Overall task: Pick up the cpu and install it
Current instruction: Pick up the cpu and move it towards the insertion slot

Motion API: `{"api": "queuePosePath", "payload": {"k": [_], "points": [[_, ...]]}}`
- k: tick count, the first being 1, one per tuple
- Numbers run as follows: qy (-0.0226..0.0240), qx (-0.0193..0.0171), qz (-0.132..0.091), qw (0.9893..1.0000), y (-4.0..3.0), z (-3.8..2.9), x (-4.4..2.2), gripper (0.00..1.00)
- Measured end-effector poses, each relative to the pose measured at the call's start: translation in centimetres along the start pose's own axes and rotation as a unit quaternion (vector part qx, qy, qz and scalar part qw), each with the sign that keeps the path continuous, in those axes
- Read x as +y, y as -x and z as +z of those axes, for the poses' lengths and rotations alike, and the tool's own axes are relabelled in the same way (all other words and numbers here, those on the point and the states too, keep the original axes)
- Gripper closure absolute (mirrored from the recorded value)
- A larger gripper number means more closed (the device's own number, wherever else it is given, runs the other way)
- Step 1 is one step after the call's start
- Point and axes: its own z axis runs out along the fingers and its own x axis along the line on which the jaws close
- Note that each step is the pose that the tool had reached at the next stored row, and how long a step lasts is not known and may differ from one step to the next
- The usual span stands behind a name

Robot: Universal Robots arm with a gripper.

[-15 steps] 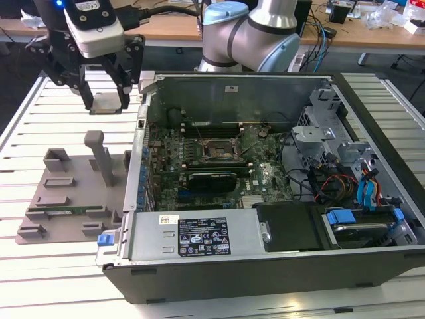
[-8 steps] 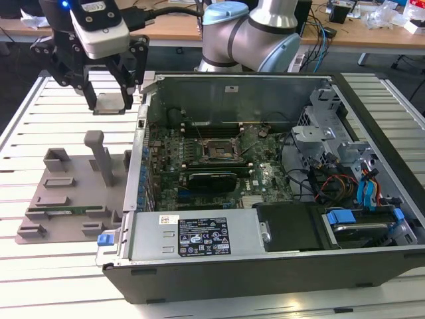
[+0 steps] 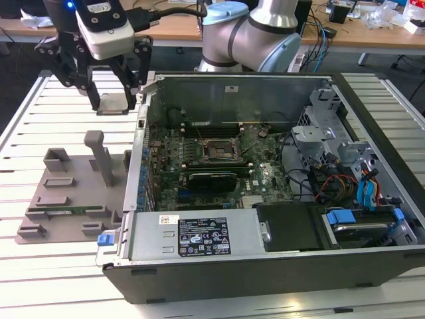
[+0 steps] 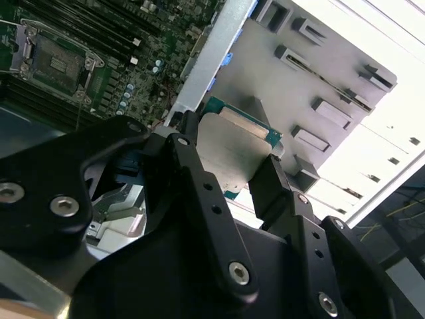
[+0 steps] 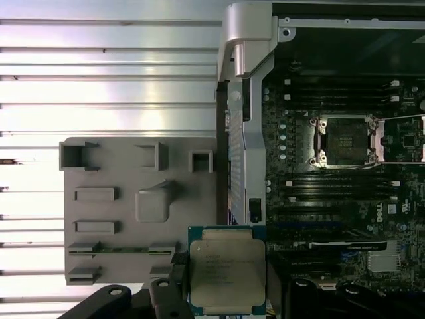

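My gripper (image 3: pixel 115 100) is shut on the cpu (image 3: pixel 114 104), a flat square chip with a silver-grey top. It holds the chip level in the air at the exterior view's upper left, just outside the open computer case (image 3: pixel 265 262). In both wrist views the cpu (image 5: pixel 227 276) (image 4: pixel 232 149) sits between the two black fingers (image 4: pixel 192 173), which press on opposite edges. The empty black socket (image 3: pixel 216 151) (image 5: pixel 346 141) (image 4: pixel 60 63) with its metal frame lies on the motherboard inside the case, to the exterior view's right of the gripper.
A grey plastic tray (image 3: pixel 66 193) (image 5: pixel 126 199) with upright posts lies on the slatted table at the exterior view's left of the case. The case's metal side wall (image 3: pixel 141 143) stands between the gripper and the motherboard. A drive cage and cables (image 3: pixel 339 173) fill the case's right side.
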Motion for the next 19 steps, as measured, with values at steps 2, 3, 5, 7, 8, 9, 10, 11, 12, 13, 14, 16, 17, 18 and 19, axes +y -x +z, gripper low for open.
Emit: {"api": "queuePosePath", "payload": {"k": [2, 3, 5, 7, 8, 9, 10, 11, 12, 13, 14, 16, 17, 18, 19], "points": [[0.0, 0.0, 0.0, 1.0, 0.13, 0.02, 0.0, 0.45], [0.0, 0.0, 0.0, 1.0, 0.28, 0.05, 0.0, 0.45], [0.0, 0.0, 0.0, 1.0, 0.45, 0.09, 0.0, 0.45], [0.0, 0.0, 0.0, 1.0, 0.53, 0.12, 0.0, 0.45], [0.0, 0.0, 0.0, 1.0, 0.59, 0.14, 0.0, 0.45], [0.0, 0.0, 0.0, 1.0, 0.65, 0.15, 0.0, 0.45], [0.0, 0.0, 0.0, 1.0, 0.69, 0.17, 0.0, 0.45], [0.0, 0.0, 0.0, 1.0, 0.72, 0.17, 0.0, 0.45], [0.0, 0.0, 0.0, 1.0, 0.75, 0.18, 0.0, 0.45], [0.0, 0.0, 0.0, 1.0, 0.78, 0.19, 0.0, 0.45], [0.0, 0.0, 0.0, 1.0, 0.86, 0.21, 0.0, 0.45], [0.0, 0.0, 0.0, 1.0, 0.95, 0.23, 0.0, 0.45], [0.0, 0.0, 0.0, 1.0, 1.0, 0.24, 0.0, 0.45], [0.0, 0.0, 0.0, 1.0, 1.04, 0.25, 0.0, 0.45], [0.0, 0.0, 0.0, 1.0, 1.09, 0.25, 0.0, 0.45]]}}
